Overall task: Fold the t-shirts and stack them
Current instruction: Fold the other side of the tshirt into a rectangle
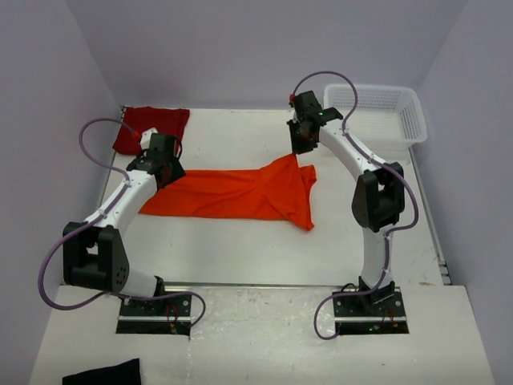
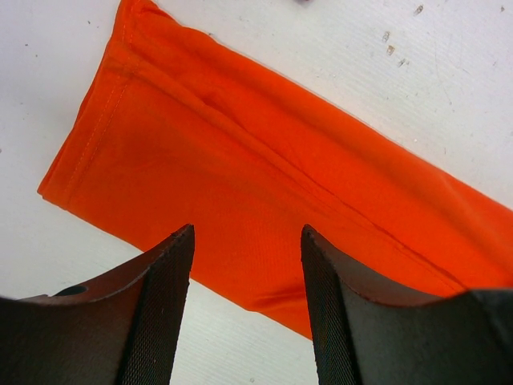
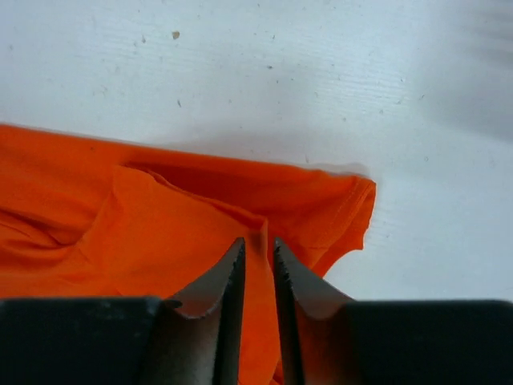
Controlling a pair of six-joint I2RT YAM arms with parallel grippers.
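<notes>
The orange t-shirt (image 1: 240, 192) lies across the middle of the table as a long folded band. Its near edge and hemmed end (image 2: 240, 152) fill the left wrist view. My left gripper (image 1: 164, 168) (image 2: 247, 233) hovers over that band's left end, open, with nothing between its fingers. My right gripper (image 1: 303, 143) (image 3: 256, 245) is at the shirt's far right corner, its jaws nearly together on a raised ridge of orange cloth (image 3: 200, 216). The dark red t-shirt (image 1: 152, 124) lies folded at the back left corner, behind the left gripper.
A white mesh basket (image 1: 405, 120) stands at the back right, just beyond the right arm. A small black cloth (image 1: 104, 374) lies at the near left, in front of the arm bases. The walls stand close along the left, back and right.
</notes>
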